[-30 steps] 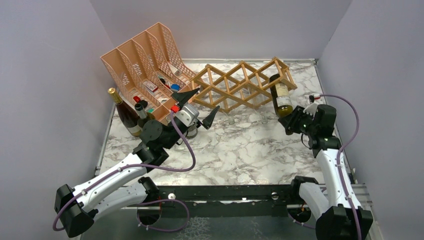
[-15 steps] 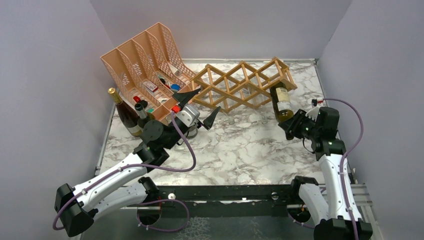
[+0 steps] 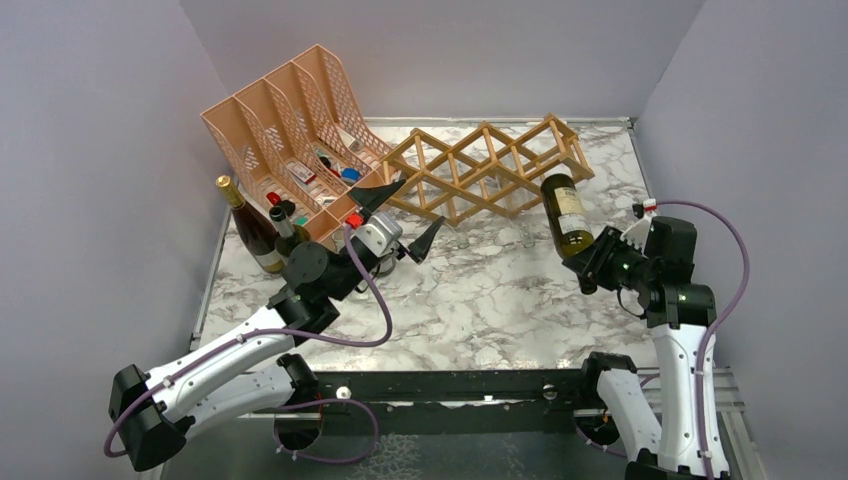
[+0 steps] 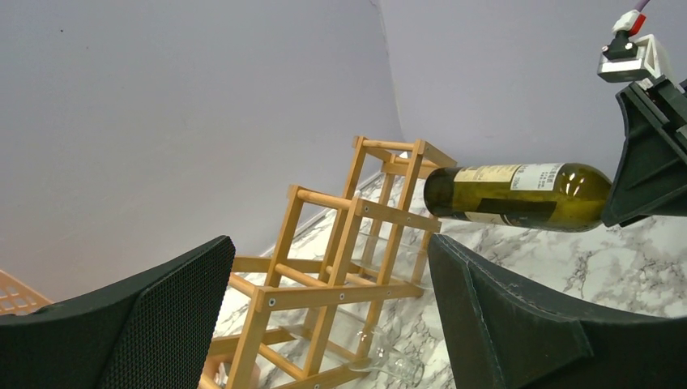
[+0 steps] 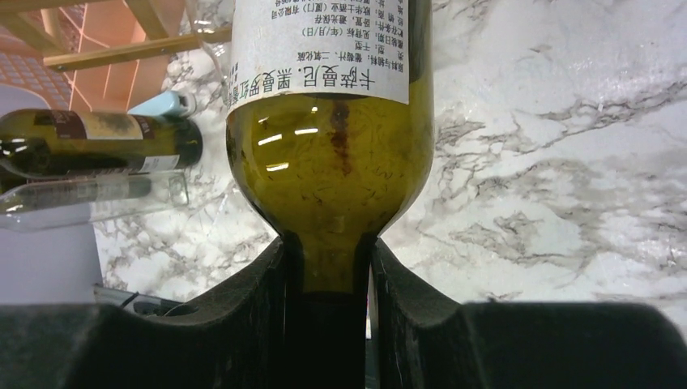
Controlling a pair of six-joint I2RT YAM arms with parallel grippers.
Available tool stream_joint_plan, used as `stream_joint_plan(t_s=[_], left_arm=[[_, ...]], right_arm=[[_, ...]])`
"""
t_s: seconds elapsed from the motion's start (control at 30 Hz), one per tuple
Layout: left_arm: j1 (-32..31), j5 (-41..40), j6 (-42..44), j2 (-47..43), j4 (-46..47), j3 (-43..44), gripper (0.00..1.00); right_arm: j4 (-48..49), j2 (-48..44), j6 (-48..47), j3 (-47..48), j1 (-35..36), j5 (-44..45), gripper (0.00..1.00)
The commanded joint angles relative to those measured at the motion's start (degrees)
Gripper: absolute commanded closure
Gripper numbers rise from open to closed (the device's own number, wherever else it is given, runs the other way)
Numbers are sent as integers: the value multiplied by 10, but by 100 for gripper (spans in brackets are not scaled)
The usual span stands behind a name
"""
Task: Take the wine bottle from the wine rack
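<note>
Nearest you, your right gripper (image 3: 592, 268) was clamped on the neck of the bottle (image 3: 565, 214); the right wrist view showed both fingers (image 5: 243, 312) pressed against the green glass just below the shoulder. The bottle was off the surface (image 3: 480, 290), clear of the rack (image 3: 487, 168) and just in front of its right end. Its long axis ran roughly level in the left wrist view, neck toward the right gripper and base toward the rack; from above it pointed away from you, leaning slightly left. A pale label with printed text wrapped its body.

Your left gripper (image 3: 397, 212) hung with its jaws spread wide and nothing between them, near the left end of the rack and just in front of the organiser (image 3: 290, 130). Through its gap the left wrist view looked along the rack to the held bottle.

To the left of that gripper, two dark bottles (image 3: 252, 228) stood upright on the surface against the organiser's front edge, one with a gold top. A clear glass (image 4: 389, 365) lay on the surface under the rack's slats.

The rack was a long, low wooden lattice of diamond openings, set at an angle across the far part of the surface; I could see no bottle in any opening. Beyond it to the left, the pink mesh organiser held small mixed items in its compartments, too small to name.
</note>
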Motion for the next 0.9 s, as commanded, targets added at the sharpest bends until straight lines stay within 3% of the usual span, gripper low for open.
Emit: stream_joint_plan(t_s=[0.0, 0.3, 0.53, 0.67, 0.87], left_arm=[[-7, 2, -5, 1, 17, -5, 4], [-11, 15, -12, 1, 17, -3, 4], [-15, 54, -21, 15, 17, 3, 5], [-19, 131, -30, 38, 12, 14, 5], [-49, 315, 14, 71, -36, 34, 5]], right_arm=[[-23, -12, -32, 57, 1, -47, 99], [-63, -11, -67, 67, 23, -188, 99], [-82, 11, -111, 66, 105, -207, 99], [-82, 45, -121, 57, 164, -223, 99], [-83, 82, -118, 63, 207, -218, 99]])
